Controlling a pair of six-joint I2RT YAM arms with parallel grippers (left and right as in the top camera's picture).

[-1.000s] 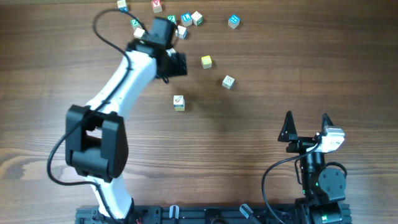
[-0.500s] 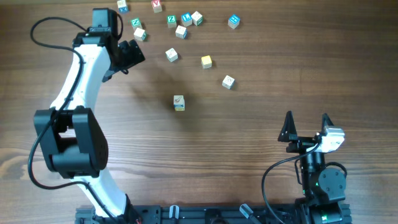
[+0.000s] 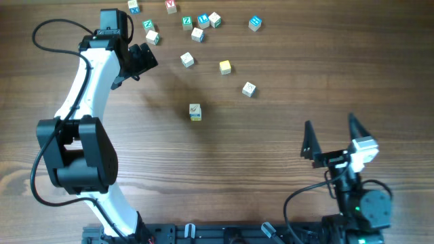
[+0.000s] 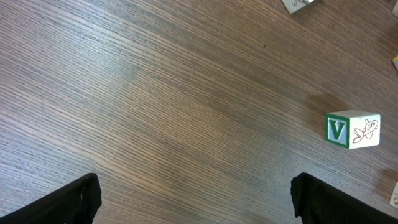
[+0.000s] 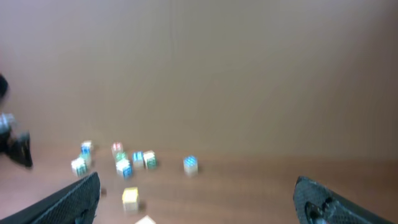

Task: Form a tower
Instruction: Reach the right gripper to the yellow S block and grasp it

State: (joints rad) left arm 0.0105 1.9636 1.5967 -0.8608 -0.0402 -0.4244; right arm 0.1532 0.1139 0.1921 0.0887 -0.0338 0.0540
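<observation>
Two grippers stood empty, fingers apart: left gripper (image 3: pixel 144 59) left of the tower (image 3: pixel 195 112), right gripper (image 3: pixel 331 129) well right. Judged step: fetching a loose cube (image 3: pixel 187 59) beyond the tower, calling for a centred grasp.

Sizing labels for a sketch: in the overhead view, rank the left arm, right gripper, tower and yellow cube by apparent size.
1. left arm
2. right gripper
3. tower and yellow cube: look about alike; the tower's top sits nearer the camera, so unranked.
</observation>
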